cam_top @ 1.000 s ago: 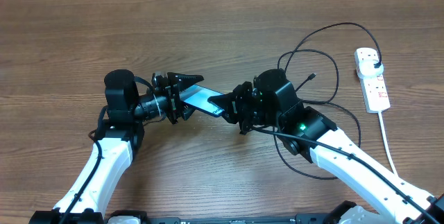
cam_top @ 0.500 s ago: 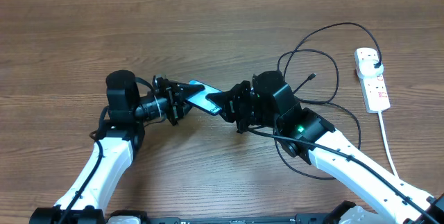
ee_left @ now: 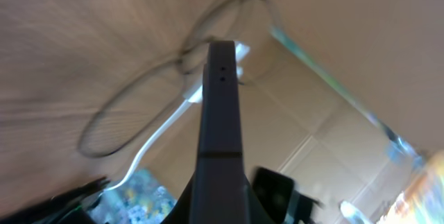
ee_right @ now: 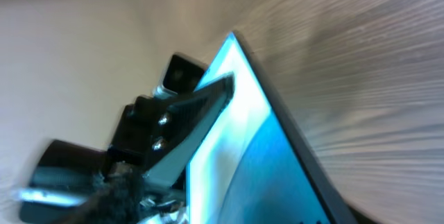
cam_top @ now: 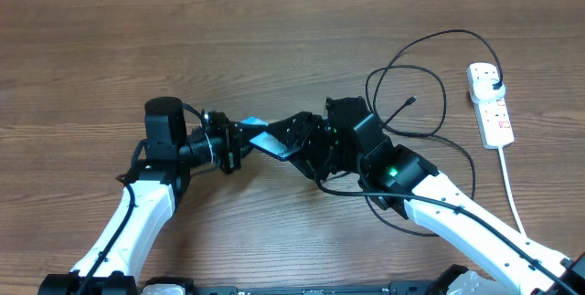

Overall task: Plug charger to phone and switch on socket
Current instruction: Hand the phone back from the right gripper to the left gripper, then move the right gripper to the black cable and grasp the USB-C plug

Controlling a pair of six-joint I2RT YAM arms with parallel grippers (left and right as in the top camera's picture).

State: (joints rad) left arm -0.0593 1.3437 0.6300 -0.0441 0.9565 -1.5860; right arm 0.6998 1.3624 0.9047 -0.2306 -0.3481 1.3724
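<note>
The phone (cam_top: 266, 139) is held off the table between the two arms, its light-blue screen tilted. My left gripper (cam_top: 241, 133) is shut on its left end; the left wrist view shows the phone's dark edge (ee_left: 220, 113) running up from between my jaws. My right gripper (cam_top: 295, 140) stands open, fingers spread round the phone's right end. The right wrist view shows the blue screen (ee_right: 277, 154), with a left finger (ee_right: 194, 120) pressed on it. The charger cable (cam_top: 430, 41) loops at the right, with its connector tip (cam_top: 412, 100) free. The black plug (cam_top: 494, 82) sits in the socket (cam_top: 492, 108).
The socket's thick white cord (cam_top: 512, 190) runs down the table's right side to the front edge. Loops of black cable (cam_top: 457, 153) lie under and behind my right arm. In the left wrist view the cable loop (ee_left: 139, 106) and white cord (ee_left: 156, 137) lie beyond the phone.
My left gripper has closed on the phone's left end. My right gripper's jaws have spread apart from their grip on the phone. Both arms shifted slightly.
</note>
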